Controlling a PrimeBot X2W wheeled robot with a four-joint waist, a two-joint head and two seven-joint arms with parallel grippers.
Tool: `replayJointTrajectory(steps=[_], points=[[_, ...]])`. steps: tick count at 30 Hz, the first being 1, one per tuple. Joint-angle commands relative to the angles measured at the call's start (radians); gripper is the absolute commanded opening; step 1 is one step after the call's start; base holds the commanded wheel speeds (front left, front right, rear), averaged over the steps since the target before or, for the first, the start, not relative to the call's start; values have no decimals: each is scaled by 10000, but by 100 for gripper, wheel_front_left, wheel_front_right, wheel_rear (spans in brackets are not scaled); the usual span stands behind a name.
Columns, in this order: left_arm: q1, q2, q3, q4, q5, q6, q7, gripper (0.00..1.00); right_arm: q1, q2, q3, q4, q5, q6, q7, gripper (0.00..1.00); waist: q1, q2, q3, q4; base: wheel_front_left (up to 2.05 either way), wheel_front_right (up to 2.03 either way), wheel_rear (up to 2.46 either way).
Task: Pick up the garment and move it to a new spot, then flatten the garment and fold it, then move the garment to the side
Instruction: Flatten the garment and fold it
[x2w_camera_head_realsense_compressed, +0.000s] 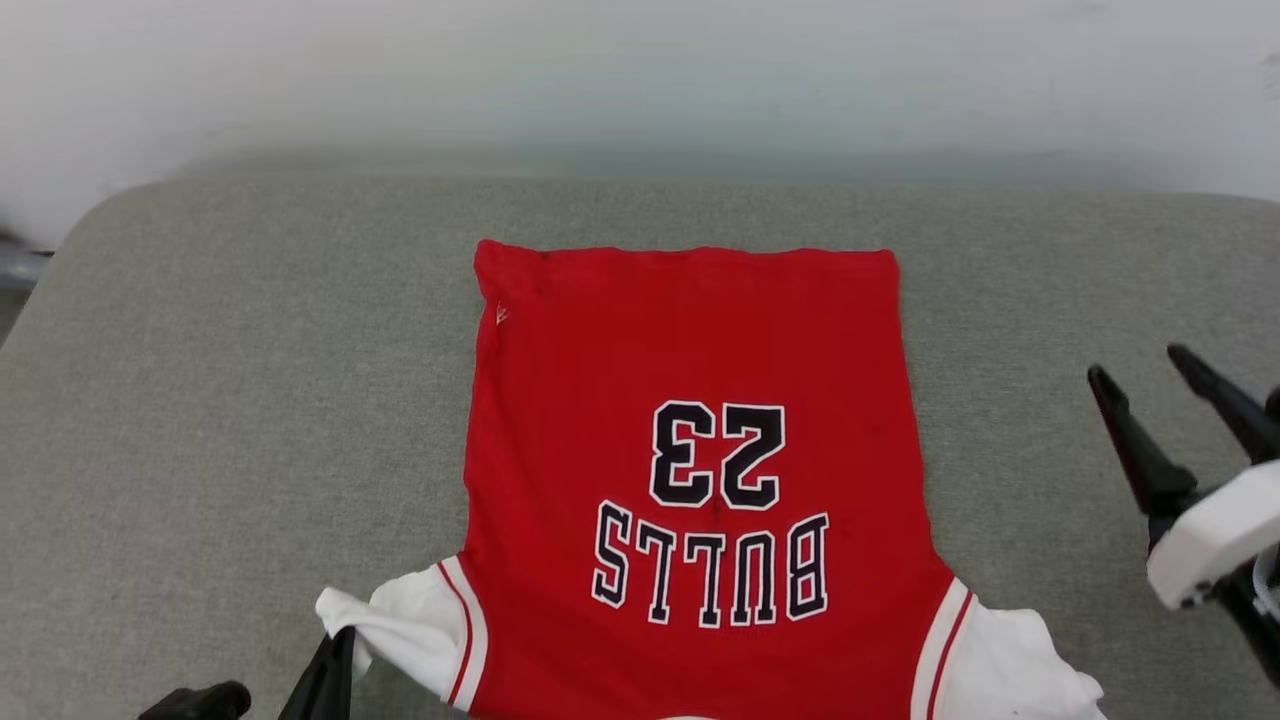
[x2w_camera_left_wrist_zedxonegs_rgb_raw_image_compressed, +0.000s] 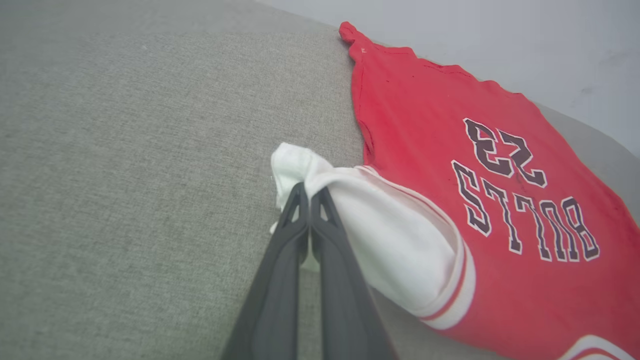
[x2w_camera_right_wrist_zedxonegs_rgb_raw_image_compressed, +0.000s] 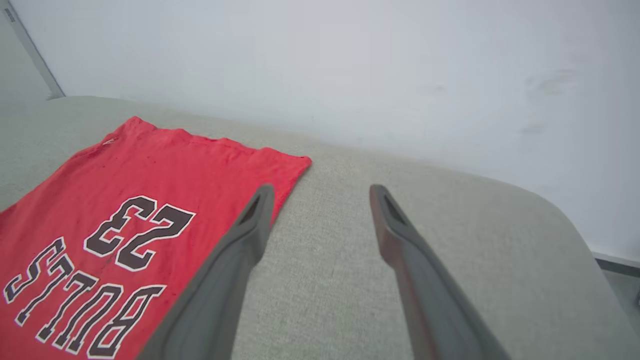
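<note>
Grey cushion (x2w_camera_head_realsense_compressed: 200, 400), garment (x2w_camera_head_realsense_compressed: 690, 380) collar end cut off

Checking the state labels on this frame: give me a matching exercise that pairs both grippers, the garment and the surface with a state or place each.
Things:
1. left gripper
2. right gripper
3. garment
4. grey cushion

States or places:
A. open, holding nothing, over bare cushion beside the red cloth
B. shut on a white sleeve
C. spread out, lettering upside down in the head view
D. lying under the shirt

Pairs: 1-B, 2-A, 3-C, 4-D
</note>
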Motion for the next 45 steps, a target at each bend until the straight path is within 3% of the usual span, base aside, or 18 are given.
replayJointTrajectory(steps=[1, 8, 19, 23, 28, 32, 41, 42, 43, 44, 45], points=[[-250, -67, -14, -63, 120, -23, -52, 0, -479, -176, 122, -91, -1, -9, 195, 100, -1, -1, 384, 313, 0, 0, 0], [-1229, -538, -92, -164, 595, -344, -52, 0, -3538, -1024, 1079, 536, 73, -10, 1723, 100, -1, -1, 1525, 1118, 0, 0, 0], [-2497, -1598, -50, 135, 1383, -1123, -53, 0, -7250, -1849, 2778, 2573, 856, -11, 6971, 100, -1, -1, 3047, 2297, 0, 0, 0], [-2782, -1965, 16, 248, 1653, -1408, -53, 0, -8126, -1986, 3147, 3189, 881, -9, 8240, 100, -1, -1, 3490, 2598, 0, 0, 0], [-3056, -2355, 157, 420, 1939, -1704, -53, 0, -8768, -2086, 3386, 3858, 758, -11, 9187, 100, -1, -1, 3966, 2839, 0, 0, 0], [-3231, -2574, 239, 497, 2091, -1871, -53, 0, -8895, -2108, 3447, 4164, 717, -11, 9285, 100, -1, -1, 4224, 2949, 0, 0, 0], [-3466, -3023, 558, 687, 2474, -2207, -51, 0, -7842, -2127, 4121, 4757, 910, -4, 9785, 100, -1, -1, 4683, 3015, 0, 0, 0], [-3492, -3062, 577, 719, 2506, -2221, -51, 0, -7773, -2160, 4147, 4783, 973, -4, 9836, 87, -1, -1, 4696, 3019, 0, 0, 0], [-3509, -3098, 600, 744, 2539, -2259, -43, 0, -7764, -2195, 4150, 4763, 1002, -4, 9758, 16, -1, -1, 4703, 3017, 0, 0, 0], [-3517, -3127, 628, 768, 2553, -2282, -40, 0, -7807, -2233, 4122, 4749, 996, -4, 9637, 4, -1, -1, 4700, 3009, 0, 0, 0], [-3510, -3143, 661, 798, 2581, -2286, -40, 0, -7849, -2249, 4127, 4752, 991, -6, 9589, 0, -1, -1, 4669, 2990, 0, 0, 0]])
